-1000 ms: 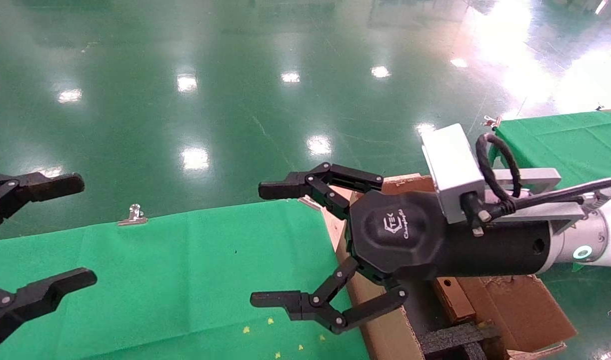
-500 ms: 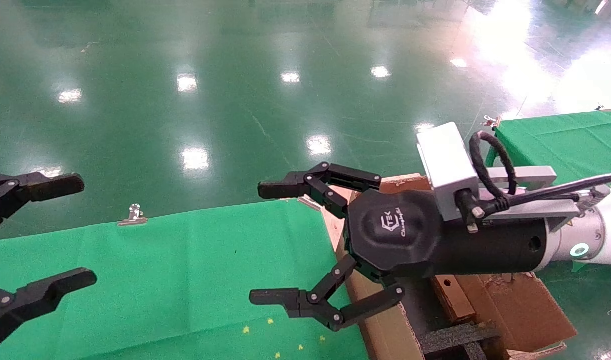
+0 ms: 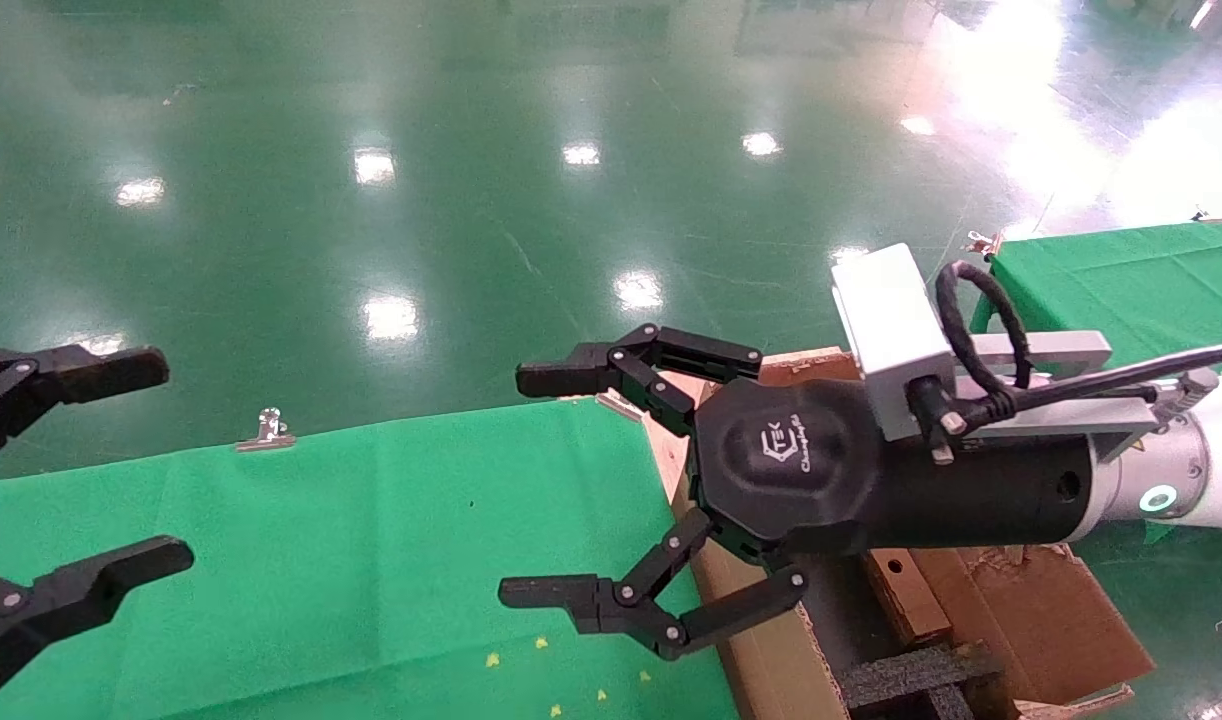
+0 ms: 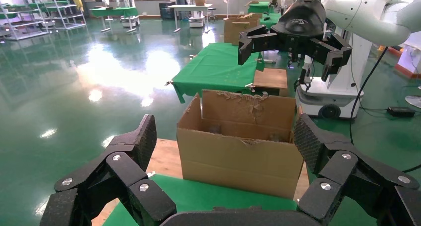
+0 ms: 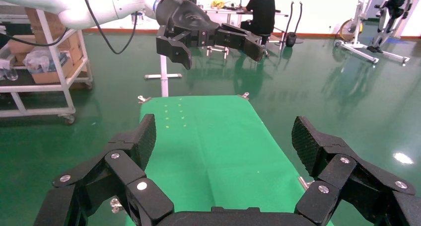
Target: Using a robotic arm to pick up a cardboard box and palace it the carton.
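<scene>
The right gripper [image 3: 536,485] hangs with its jaws spread wide and nothing between them, one black link finger reaching over the far edge of the green-covered bench [image 3: 371,540] and the other over its near part. In the right wrist view the same gripper [image 5: 223,146] frames only green cloth between its fingers. Behind the jaws come the black logo-marked palm, a silver camera block [image 3: 891,340] with a looped black cable [image 3: 976,330], and then the robotic arm [image 3: 1206,480], a white tube with a green-lit ring, stretching in from the right above the carton [image 3: 1031,620].

The carton stands on the bare wooden right end of the bench, its flaps torn and ragged, with black foam [image 3: 911,675] inside. The cardboard box [image 3: 906,595] lies in the carton, a small brown piece with a round hole showing, partly hidden beneath the gripper body. In the left wrist view the carton [image 4: 238,151] is seen from its side with the right gripper [image 4: 293,42] poised above it.

The left gripper [image 3: 76,470] sits at the left edge over the bench, its jaws also released and holding nothing. A metal clip [image 3: 264,430] pins the cloth at the bench's far edge. A second green-covered bench [image 3: 1121,275] lies farther right, on the glossy green floor [image 3: 471,150].
</scene>
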Motion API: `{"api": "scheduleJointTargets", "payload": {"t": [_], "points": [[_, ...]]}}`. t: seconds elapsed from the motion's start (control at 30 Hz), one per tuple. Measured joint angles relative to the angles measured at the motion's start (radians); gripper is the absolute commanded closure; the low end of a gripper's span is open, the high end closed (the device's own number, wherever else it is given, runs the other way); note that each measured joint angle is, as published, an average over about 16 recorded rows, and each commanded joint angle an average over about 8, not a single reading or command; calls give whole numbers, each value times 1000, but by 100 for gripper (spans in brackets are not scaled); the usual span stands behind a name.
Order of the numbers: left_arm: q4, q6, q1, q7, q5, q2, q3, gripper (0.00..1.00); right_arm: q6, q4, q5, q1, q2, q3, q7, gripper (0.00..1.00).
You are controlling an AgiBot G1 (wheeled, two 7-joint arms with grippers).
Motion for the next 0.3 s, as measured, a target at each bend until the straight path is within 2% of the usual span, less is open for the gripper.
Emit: {"api": "scheduleJointTargets", "payload": {"t": [0.3], "points": [[0,0,0,0,0,0,0,0,0,0,0,1,0,-1,0,0]]}}
